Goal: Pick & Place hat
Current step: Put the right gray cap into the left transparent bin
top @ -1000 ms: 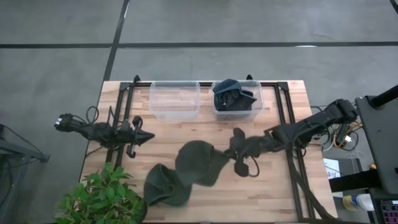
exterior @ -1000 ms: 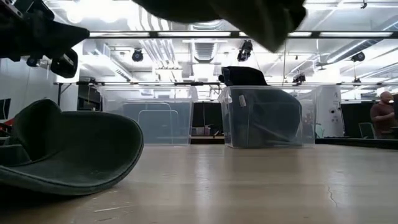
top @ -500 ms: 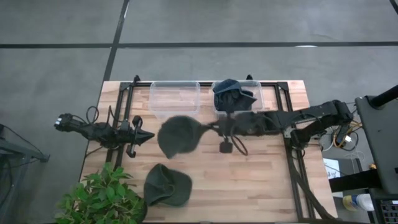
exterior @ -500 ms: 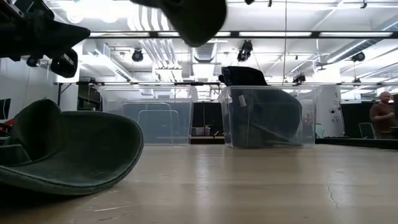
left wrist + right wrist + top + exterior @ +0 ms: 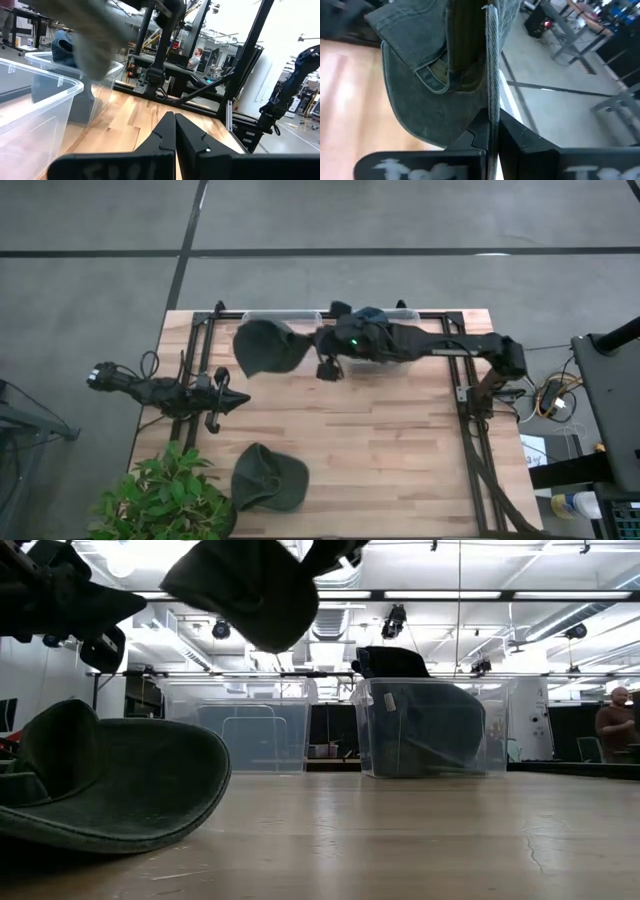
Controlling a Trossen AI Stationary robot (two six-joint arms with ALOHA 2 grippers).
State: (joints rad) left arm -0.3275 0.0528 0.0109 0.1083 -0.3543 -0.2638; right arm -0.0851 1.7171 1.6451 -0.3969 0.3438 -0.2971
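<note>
A dark green hat [image 5: 262, 347] hangs from my shut right gripper [image 5: 303, 340] above the left clear bin [image 5: 300, 361] at the table's far edge; it also shows in the low view [image 5: 250, 588] and the right wrist view [image 5: 430, 80]. A second green hat [image 5: 268, 478] lies with its brim on the table near the front edge, and it fills the left of the low view [image 5: 110, 780]. My left gripper [image 5: 241, 397] is shut and empty at the table's left side [image 5: 174, 125]. My right gripper pinches the hat's brim edge [image 5: 492, 95] between its two fingers. The arm reaches about level from the table's right side. The hat is lifted clear and hangs off the fingertips toward the table's left, above the left bin.
The right clear bin [image 5: 430, 725] holds dark hats [image 5: 372, 320] and is partly under my right arm. A potted plant [image 5: 165, 500] stands at the front left corner. A person [image 5: 612, 725] is in the room far behind.
My right gripper has swept from the table's middle toward the far edge and the left, carrying the hat. The hat has stayed clear of the table and now hangs above the left bin. The other hat has not moved.
</note>
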